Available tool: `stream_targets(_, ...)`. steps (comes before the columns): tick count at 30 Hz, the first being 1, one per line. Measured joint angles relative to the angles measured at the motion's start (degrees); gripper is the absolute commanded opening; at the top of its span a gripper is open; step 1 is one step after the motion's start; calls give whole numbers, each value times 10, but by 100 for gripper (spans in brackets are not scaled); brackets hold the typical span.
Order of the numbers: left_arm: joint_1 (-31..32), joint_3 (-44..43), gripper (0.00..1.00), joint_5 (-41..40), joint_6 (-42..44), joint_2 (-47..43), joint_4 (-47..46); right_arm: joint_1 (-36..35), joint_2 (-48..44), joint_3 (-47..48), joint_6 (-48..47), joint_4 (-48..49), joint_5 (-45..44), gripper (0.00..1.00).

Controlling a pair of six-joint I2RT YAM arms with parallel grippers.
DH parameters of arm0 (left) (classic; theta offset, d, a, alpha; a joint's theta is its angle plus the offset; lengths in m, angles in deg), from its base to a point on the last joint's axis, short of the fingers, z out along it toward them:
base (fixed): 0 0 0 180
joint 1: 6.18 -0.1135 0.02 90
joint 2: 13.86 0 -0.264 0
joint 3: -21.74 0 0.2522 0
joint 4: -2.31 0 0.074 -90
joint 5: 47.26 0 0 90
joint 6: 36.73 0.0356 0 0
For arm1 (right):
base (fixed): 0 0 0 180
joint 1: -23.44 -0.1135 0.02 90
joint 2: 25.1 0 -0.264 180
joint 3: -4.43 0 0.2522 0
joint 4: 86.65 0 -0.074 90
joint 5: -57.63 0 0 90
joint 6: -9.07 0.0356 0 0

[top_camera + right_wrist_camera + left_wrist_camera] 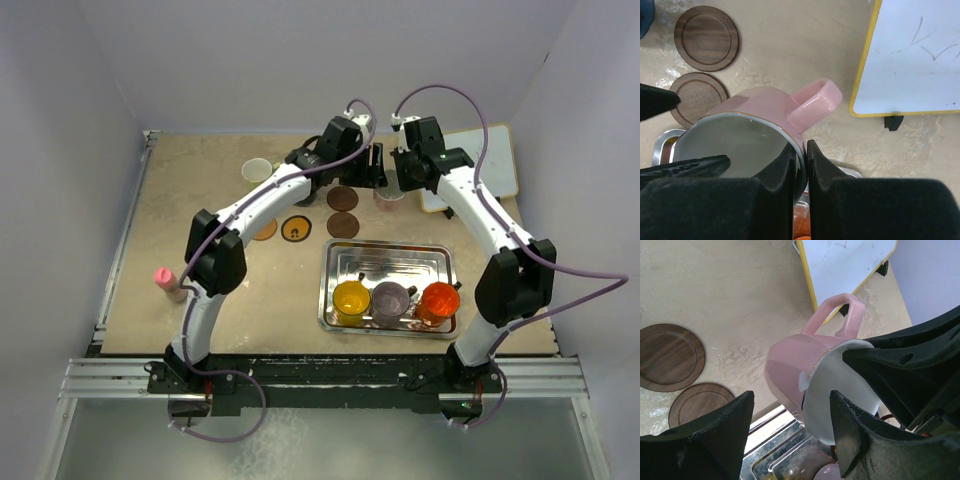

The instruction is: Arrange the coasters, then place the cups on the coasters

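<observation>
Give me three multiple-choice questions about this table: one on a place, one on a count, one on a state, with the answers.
1. Where does the yellow cup stand? A on a coaster; B in the tray; C on the whiteboard.
2. How many dark brown coasters lie on the table? A two; B four; C none.
3. The right gripper is: A wide open; B shut on a coaster; C shut on the pink cup's rim.
Answers: 1 B, it sits inside the tray. 2 A, two show beyond the tray. 3 C, it pinches the rim.
</observation>
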State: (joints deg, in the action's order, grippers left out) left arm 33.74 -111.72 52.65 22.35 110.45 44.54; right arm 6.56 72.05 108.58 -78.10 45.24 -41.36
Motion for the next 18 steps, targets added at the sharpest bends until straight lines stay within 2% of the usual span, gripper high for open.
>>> stream_targets(4,3,-1,41,-2,-8,8,0,-6,5,7,7,-3,-3,0)
stream_targets(13,4,-9,19,-2,-10,27,-3,-11,5,16,19,-20,17,0)
stream_targets(16,4,-14,4,-5,3,32,1,-10,5,16,19,-19,29,0)
stream_targets(18,7,-19,3,-10,13,38,8,-10,5,16,19,-17,40,0)
